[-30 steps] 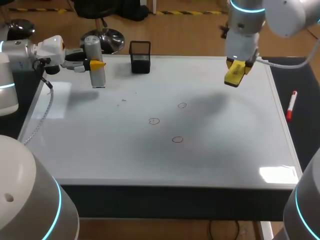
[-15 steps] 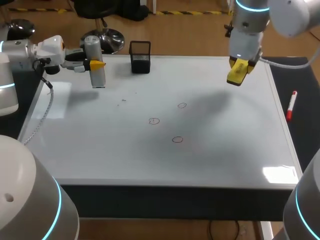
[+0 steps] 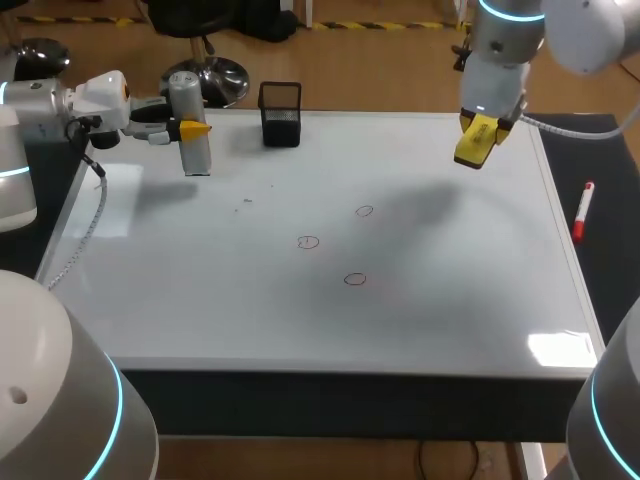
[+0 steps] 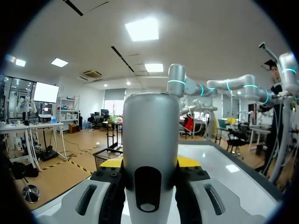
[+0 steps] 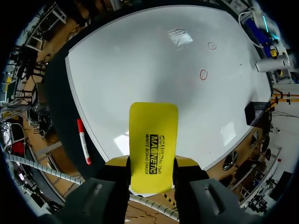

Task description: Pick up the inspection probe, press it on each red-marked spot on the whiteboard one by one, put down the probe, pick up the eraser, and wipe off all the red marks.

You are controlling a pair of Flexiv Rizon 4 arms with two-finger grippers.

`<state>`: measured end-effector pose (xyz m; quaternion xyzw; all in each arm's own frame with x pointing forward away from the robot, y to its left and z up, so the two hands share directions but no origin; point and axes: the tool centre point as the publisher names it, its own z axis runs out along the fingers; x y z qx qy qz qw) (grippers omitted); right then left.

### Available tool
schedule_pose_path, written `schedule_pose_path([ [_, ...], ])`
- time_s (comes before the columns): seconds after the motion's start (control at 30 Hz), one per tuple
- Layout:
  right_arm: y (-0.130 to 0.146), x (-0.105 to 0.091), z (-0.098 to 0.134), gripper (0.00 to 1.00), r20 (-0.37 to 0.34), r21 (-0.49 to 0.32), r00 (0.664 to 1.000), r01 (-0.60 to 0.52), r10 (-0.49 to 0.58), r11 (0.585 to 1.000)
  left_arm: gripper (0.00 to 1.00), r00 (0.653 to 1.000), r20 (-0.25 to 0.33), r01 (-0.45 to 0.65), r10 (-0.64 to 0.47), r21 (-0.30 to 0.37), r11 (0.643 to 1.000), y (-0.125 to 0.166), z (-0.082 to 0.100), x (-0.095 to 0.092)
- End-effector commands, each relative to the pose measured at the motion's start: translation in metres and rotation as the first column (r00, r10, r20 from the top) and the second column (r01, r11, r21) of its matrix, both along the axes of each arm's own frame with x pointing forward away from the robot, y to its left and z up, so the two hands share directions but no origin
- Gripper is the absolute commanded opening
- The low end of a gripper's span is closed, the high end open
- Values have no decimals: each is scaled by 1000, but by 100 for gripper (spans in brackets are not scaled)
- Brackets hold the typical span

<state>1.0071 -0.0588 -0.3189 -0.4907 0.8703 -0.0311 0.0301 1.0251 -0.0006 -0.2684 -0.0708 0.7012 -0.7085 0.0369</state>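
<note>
My left gripper (image 3: 182,129) is shut on the grey cylindrical probe (image 3: 190,125), held upright at the far left corner of the whiteboard (image 3: 450,300). The left wrist view shows the probe (image 4: 150,149) filling the gap between the fingers of that gripper (image 4: 150,164). Above the far right part of the board, my right gripper (image 3: 482,126) is shut on the yellow eraser (image 3: 474,143). In its wrist view the eraser (image 5: 153,144) sticks out past the gripper (image 5: 153,162). Three small red circles (image 3: 364,211), (image 3: 308,242), (image 3: 355,279) mark the board's middle.
A black mesh holder (image 3: 280,113) stands at the far edge near the probe. A red marker (image 3: 582,210) lies on the dark mat to the right of the board, also seen beside the eraser in the right wrist view (image 5: 83,140).
My right gripper has drifted slightly toward the far right with the eraser in it. The left arm and probe have not moved.
</note>
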Motion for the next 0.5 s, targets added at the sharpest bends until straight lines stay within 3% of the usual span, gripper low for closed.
schedule_pose_path([
  [0.03,-1,-1,1,0,2,-2,1000,-2,2,1000,0,1000,1,0,0,0,1000,0,1,0],
  [0.4,-1,-1,1,0,2,-2,1000,-2,2,1000,0,1000,1,0,0,0,1000,0,1,0],
  [0.5,-1,-1,1,0,2,-2,1000,-2,2,1000,0,1000,7,25,-25,-9,1000,-12,0,-7],
])
